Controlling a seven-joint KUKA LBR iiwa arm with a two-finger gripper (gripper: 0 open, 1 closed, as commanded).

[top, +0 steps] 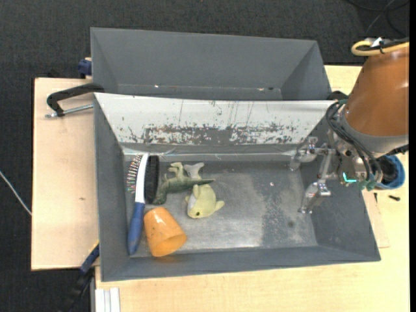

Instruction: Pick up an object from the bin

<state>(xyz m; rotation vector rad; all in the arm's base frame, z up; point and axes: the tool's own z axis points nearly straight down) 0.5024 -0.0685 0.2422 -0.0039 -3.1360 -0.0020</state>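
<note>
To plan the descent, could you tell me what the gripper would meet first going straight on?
Probably bare floor of the grey metal bin: the gripper points down at its right end, apart from the yellow-green toy fish; depth is unclear.

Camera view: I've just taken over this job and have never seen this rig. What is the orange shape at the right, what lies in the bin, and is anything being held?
One camera looks down into the grey metal bin from above, a little to one side. The orange cover is part of the robot arm, which reaches in from the right. Its two-finger gripper sits over bare floor at the bin's right end, fingers apart, with nothing between them.

The loose things all lie at the left end. A blue-handled brush runs along the left wall, with dark bristles along it. Near it are an orange cup on its side, a yellow-green toy fish and a green toy animal.
</note>
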